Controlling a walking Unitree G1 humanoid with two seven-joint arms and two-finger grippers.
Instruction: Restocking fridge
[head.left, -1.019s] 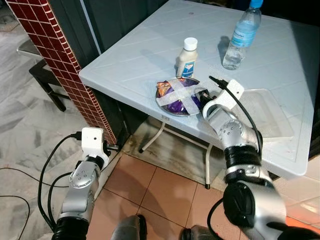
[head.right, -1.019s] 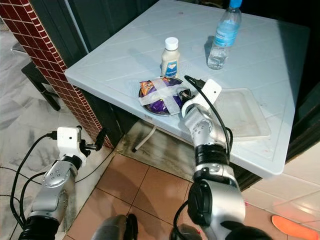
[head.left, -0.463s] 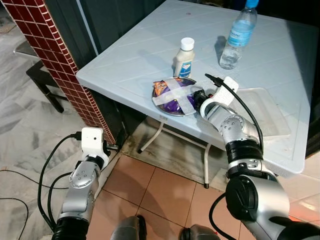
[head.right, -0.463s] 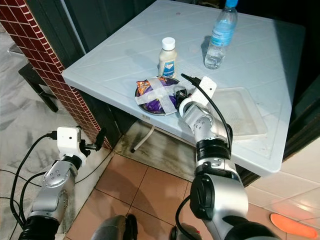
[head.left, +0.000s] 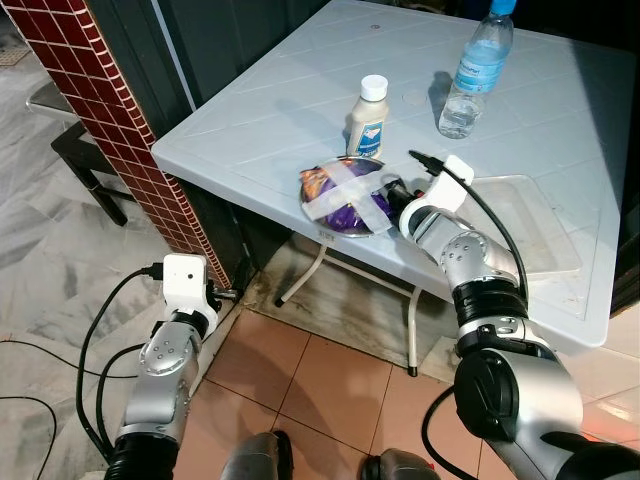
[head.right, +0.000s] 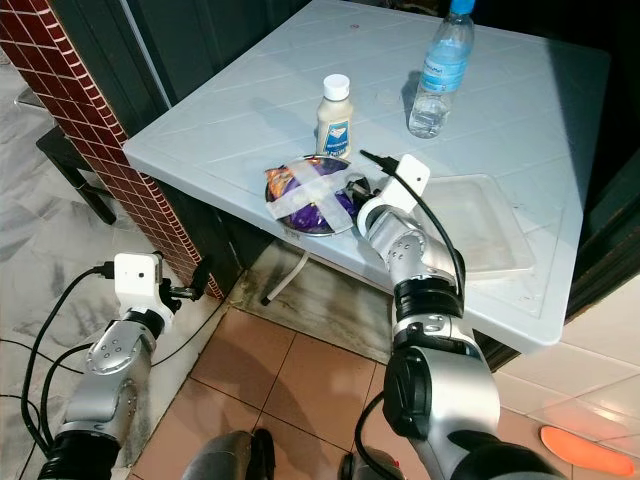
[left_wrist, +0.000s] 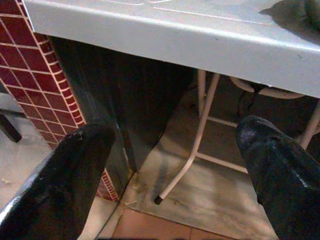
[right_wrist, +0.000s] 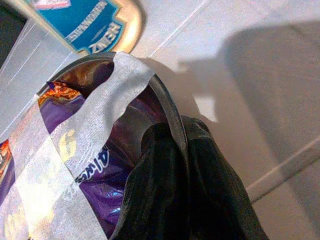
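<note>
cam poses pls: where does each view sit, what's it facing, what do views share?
Left and right eye views: head, looking forward-down at the white table; both arms show.
Left wrist view: low, looking past open left gripper under the table.
Right wrist view: right gripper pinching the taped bowl rim.
Shared: bowl, sauce bottle in eye and right wrist views.

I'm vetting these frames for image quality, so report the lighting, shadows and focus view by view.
Eye views: sharp, evenly lit; the water bottle and sauce bottle cast soft shadows on the white table. Left wrist view: left gripper fingers large and soft-edged, under-table area dim. Right wrist view: right gripper dark on the taped bowl rim, bright table beside a broad shadow.
</note>
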